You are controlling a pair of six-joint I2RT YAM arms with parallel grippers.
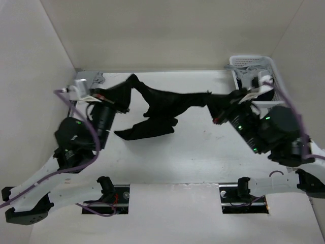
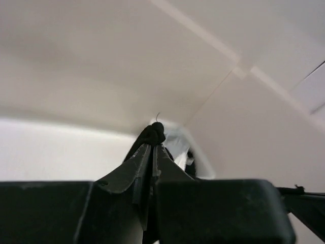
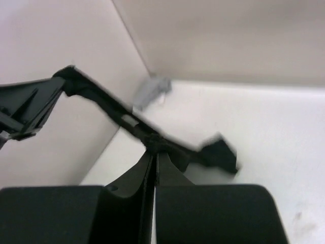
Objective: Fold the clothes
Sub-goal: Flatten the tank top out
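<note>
I have the black shirt (image 1: 162, 104) strung between both arms over the far half of the worktop (image 1: 193, 157), nearer the far edge than the near one. The left gripper (image 1: 121, 97) is clenched on one end of it; in the left wrist view its fingers sit pressed together with a knot of black fabric bunched at the tips. The right gripper (image 1: 217, 105) is clamped on the other end, just in front of the white basket (image 1: 251, 62) in the far right corner, with the cloth running off from its closed fingers in a taut band.

Between the two holds the shirt is twisted into a rope, and a loose flap hangs towards the middle of the worktop. I cannot tell whether that flap touches the surface.

I judge it light, thin and limp: it will sag, twist and slide rather than keep a shape. For a clean fold I would want holds on the shoulder or hem corners, not on bunched cloth.
</note>
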